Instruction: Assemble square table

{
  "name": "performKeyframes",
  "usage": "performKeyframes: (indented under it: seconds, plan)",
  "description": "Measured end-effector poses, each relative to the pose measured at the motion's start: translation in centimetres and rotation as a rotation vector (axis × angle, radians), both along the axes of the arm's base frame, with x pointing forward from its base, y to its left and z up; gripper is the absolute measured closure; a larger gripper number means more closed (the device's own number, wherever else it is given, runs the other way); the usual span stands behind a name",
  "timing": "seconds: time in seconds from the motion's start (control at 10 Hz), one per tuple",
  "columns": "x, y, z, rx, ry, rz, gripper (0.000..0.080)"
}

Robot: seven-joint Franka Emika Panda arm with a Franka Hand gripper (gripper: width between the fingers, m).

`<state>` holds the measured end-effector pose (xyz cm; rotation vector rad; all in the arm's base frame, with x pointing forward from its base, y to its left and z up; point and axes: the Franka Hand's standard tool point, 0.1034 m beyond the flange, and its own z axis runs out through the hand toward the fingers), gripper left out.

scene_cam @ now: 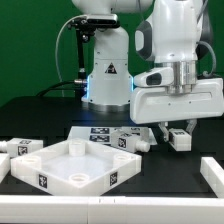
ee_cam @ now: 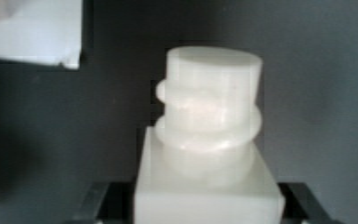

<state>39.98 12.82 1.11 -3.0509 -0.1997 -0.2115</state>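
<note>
Bright, even light, washed-out glare on the white leg point(ee_cam: 208, 120), wrist view soft, both pictures coarse.

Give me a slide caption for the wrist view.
Gripper clamped on a white table leg, its rounded peg end pointing away from the camera.

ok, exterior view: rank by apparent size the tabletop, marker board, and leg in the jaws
1. White square tray-like plastic tabletop, clearly largest.
2. Flat white marker board, partly hidden behind the tabletop.
3. Short white plastic block leg in the jaws, smallest.
The tabletop is also nearest the camera, which inflates it.
</note>
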Motion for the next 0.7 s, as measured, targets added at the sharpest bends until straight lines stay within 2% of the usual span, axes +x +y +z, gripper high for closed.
performKeyframes:
  seconds: [0.2, 0.7]
  plan:
    - [-0.26, 0.12, -0.46, 0.002, 0.000, 0.001, 0.0512]
    - [-0.23, 0.09, -0.46, 0.000, -0.008, 0.019, 0.0505]
